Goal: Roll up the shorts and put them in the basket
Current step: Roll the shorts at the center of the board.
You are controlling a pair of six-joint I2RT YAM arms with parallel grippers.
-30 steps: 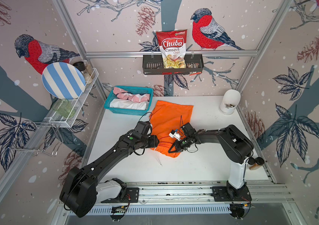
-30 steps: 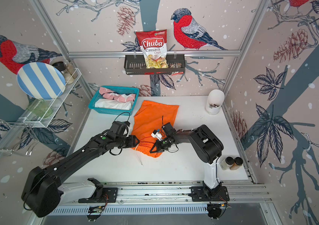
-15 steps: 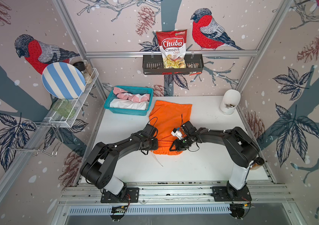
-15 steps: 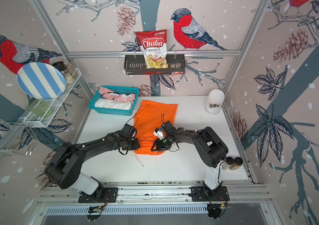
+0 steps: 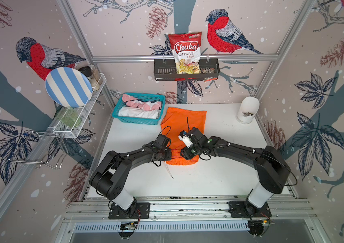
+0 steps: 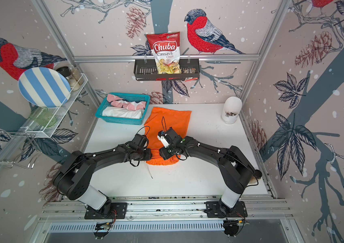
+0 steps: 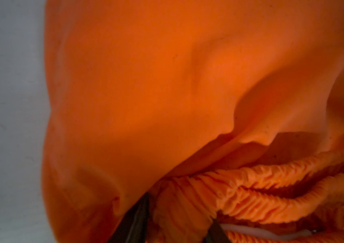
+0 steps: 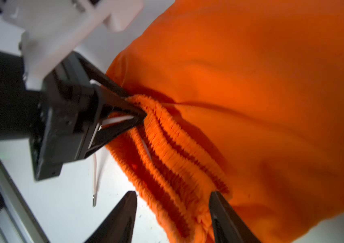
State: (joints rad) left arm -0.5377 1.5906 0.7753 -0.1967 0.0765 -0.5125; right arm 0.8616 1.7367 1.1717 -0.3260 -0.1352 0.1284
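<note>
- In both top views, the orange shorts (image 5: 184, 120) (image 6: 170, 120) lie flat on the white table (image 5: 219, 168) (image 6: 198, 168), just beside the blue-green basket (image 5: 137, 121) (image 6: 120, 121). The stretchy end is on the side near the 2 arms.
- In the basket sit 2 more pairs — the pink shorts (image 5: 139, 104) (image 6: 122, 103) and the white shorts (image 5: 137, 113) (image 6: 121, 113).
- The left gripper (image 5: 172, 154) (image 6: 152, 154) and the right gripper (image 5: 182, 155) (image 6: 159, 155) meet at that stretchy end, very close together. A thin white string (image 5: 169, 171) (image 6: 149, 171) pokes out onto the table.
- In the left wrist view, the orange shorts (image 7: 145, 84) fill most of the picture. The left gripper (image 7: 179, 210) has a bunch of the crinkly waistband (image 7: 261, 189) squeezed between its 2 dark fingers.
- In the right wrist view, the left gripper (image 8: 141, 114) pinches the waistband (image 8: 177, 151) of the orange shorts (image 8: 272, 105).
- The right gripper (image 8: 173, 195) has its 2 fingers spread wide — the waistband runs between them. Neither finger touches the cloth, and nothing is squeezed.
</note>
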